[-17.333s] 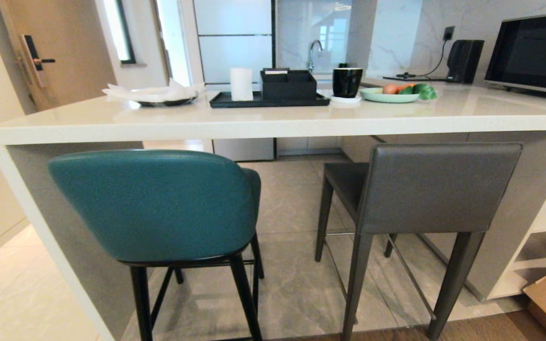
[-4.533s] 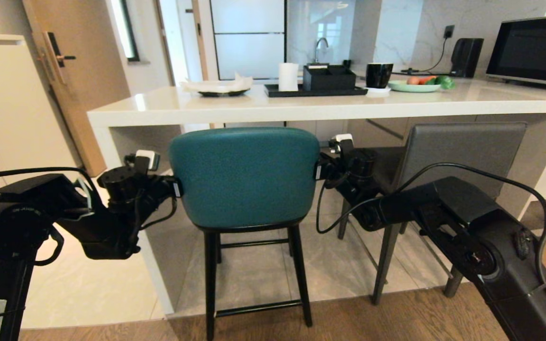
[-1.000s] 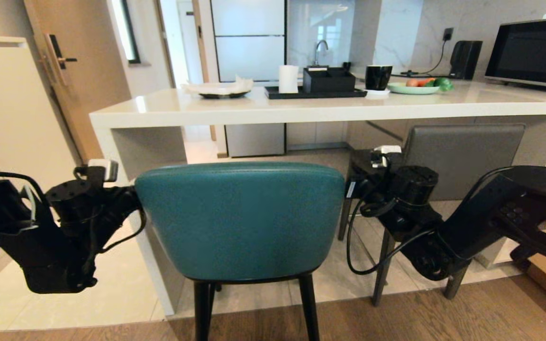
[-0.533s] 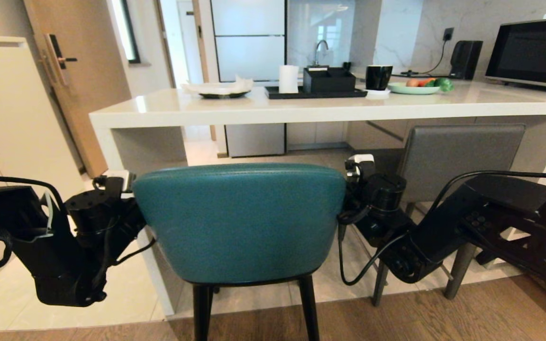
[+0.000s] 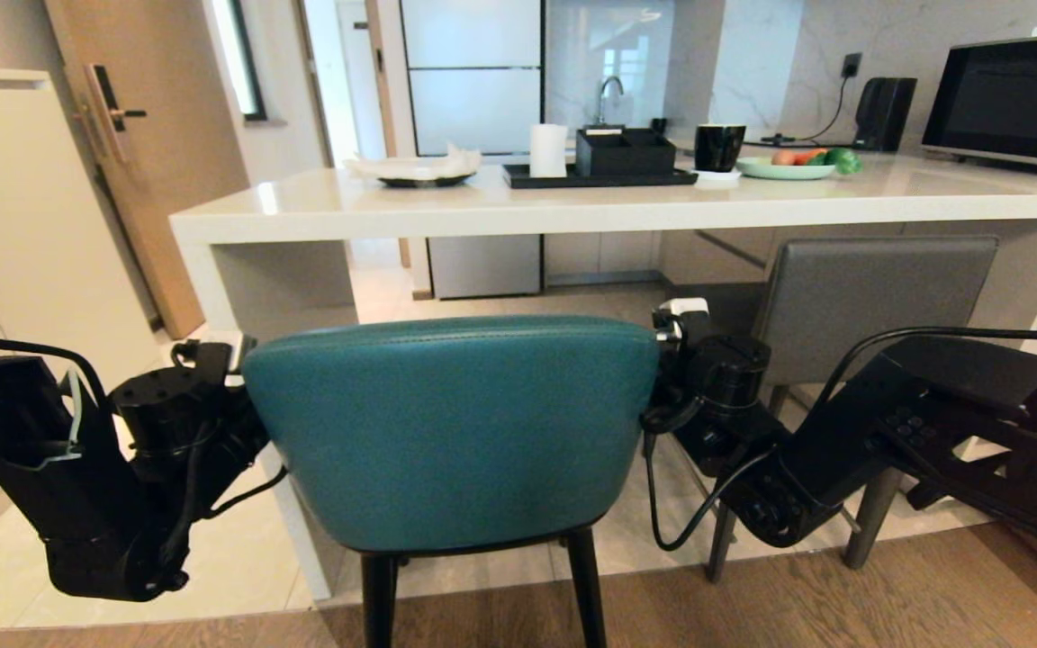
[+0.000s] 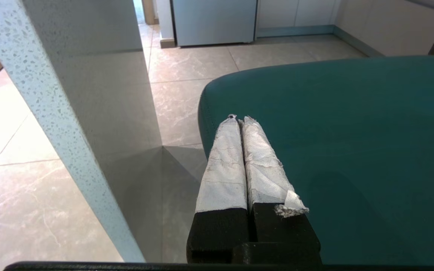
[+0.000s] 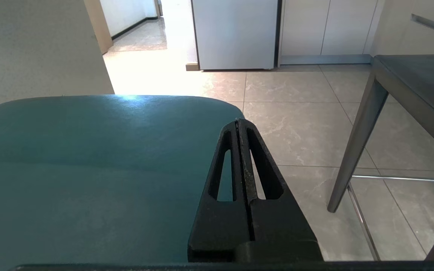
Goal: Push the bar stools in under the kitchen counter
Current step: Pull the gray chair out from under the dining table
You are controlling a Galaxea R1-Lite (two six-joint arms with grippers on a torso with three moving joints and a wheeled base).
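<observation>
Since a second ago the teal stool (image 5: pixel 451 432) sits a little lower and closer in my head view, and my right gripper (image 5: pixel 662 346) still rests by its backrest edge. My left gripper (image 6: pixel 239 120) is pressed shut and empty against the backrest's other edge; the right one is shut and empty too. So I bracket the teal stool without clamping it. It stands well out from the desk (image 5: pixel 572 211), its back near me, not yet under the slab. The grey stool (image 5: pixel 879 301) stands closer to the desk, its backrest just below the slab edge, but looks unfinished. I judge both pushes remain.
</observation>
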